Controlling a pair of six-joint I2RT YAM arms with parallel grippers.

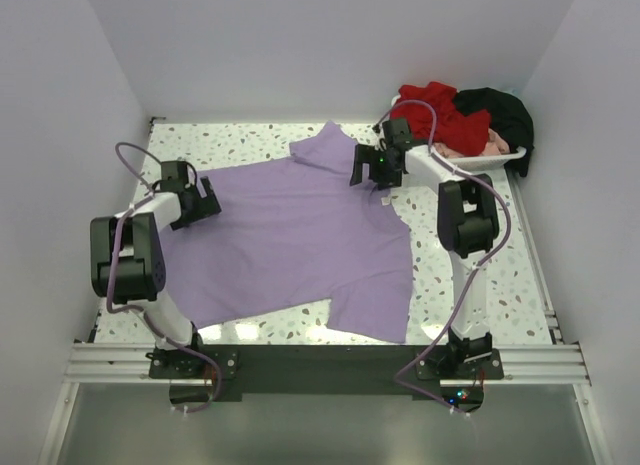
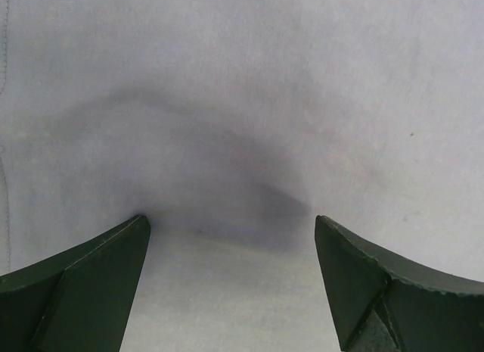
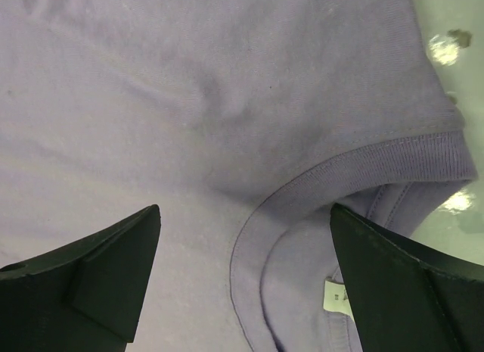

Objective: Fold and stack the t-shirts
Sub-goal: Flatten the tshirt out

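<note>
A large lavender t-shirt (image 1: 290, 240) lies spread flat on the speckled table (image 1: 500, 285). My left gripper (image 1: 205, 203) is open and sits low over the shirt's left edge; the left wrist view shows plain lavender cloth (image 2: 242, 102) between the spread fingers (image 2: 91, 284). My right gripper (image 1: 368, 170) is open over the shirt's collar; the right wrist view shows the ribbed neckband (image 3: 302, 193) and a small white label (image 3: 336, 295) between the fingers (image 3: 106, 269). A red shirt (image 1: 440, 115), a black shirt (image 1: 500, 115) and a pale pink one (image 1: 492, 143) lie heaped at the back right.
The heap of shirts rests in a white tray (image 1: 470, 163) at the table's back right corner. White walls close in the table on the left, back and right. The arm bases stand on a metal rail (image 1: 320, 360) at the near edge.
</note>
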